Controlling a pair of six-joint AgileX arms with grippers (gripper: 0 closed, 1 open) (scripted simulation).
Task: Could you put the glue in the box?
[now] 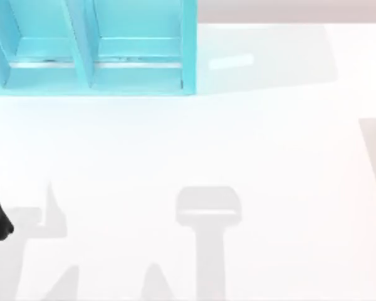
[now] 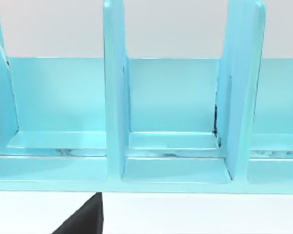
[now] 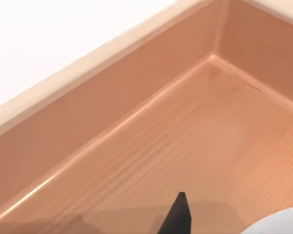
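Overhead: teal divided rack (image 1: 94, 47) at desk (image 1: 238, 144) far left; right wrist view: right end effector (image 3: 178, 217) over wooden box (image 3: 151, 146), white object (image 3: 278, 223) alongside; grip state indiscernible.

We see the box (image 3: 136, 146) from the right wrist view: a shallow wooden tray with a pale rim, reddish-brown inner walls and a grained floor. A rounded white shape (image 3: 278, 223) at its floor's edge may be the glue; we cannot tell.

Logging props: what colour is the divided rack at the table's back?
Teal, or light blue, rack; clearest in the left wrist view.
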